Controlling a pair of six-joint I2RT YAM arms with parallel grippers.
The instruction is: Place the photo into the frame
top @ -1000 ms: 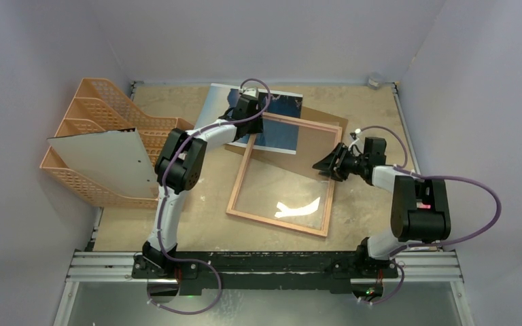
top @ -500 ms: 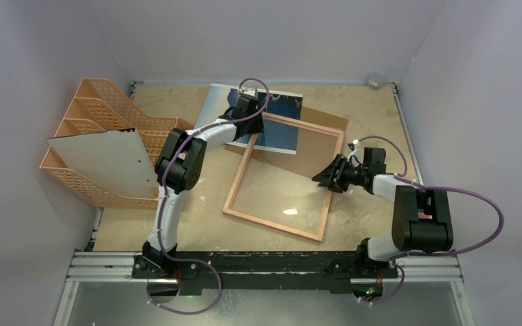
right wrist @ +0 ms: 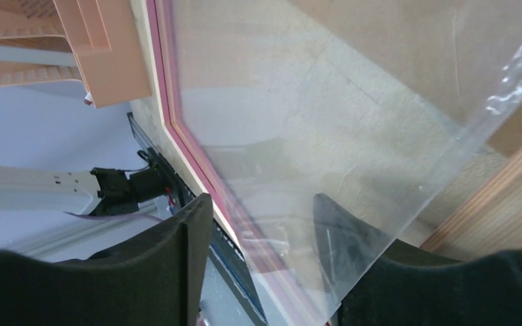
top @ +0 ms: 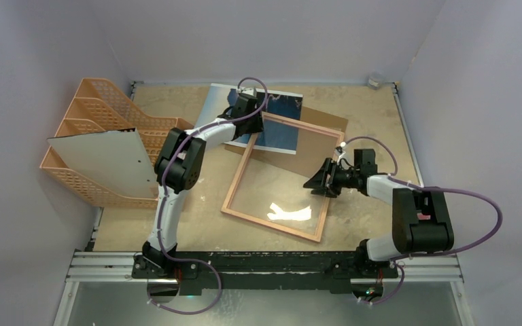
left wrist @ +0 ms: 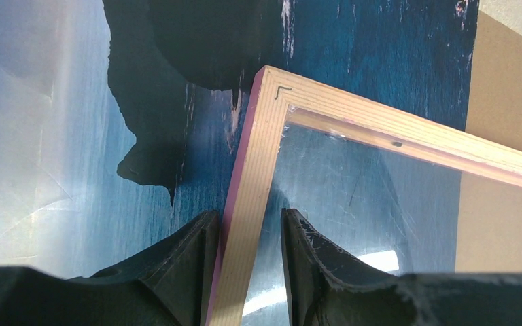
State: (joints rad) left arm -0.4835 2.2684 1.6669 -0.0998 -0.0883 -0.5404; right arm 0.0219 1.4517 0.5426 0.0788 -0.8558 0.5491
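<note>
From above, the frame [top: 272, 226] lies flat on the worktop [top: 367, 109] with its wood back up. Its far corner sits on top of the photo [top: 282, 109], so the photo is not in the frame yet. A brown backing board [top: 329, 122] lies under the far side too. The left hand [top: 250, 115] is at that far corner. The right hand [top: 315, 183] is at the frame's right side.

In the left wrist view, the left hand [left wrist: 245, 224] grips the frame's side bar [left wrist: 380, 125], one finger on each side. I think it holds the frame so that it cannot slide on the blue sea photo [left wrist: 380, 47].

In the right wrist view, the right hand [right wrist: 262, 204] has its fingers wide apart and pinches nothing. It looks through the clear pane [right wrist: 312, 102] at the pink edge [right wrist: 170, 88].

I can read no words or labels anywhere.
</note>
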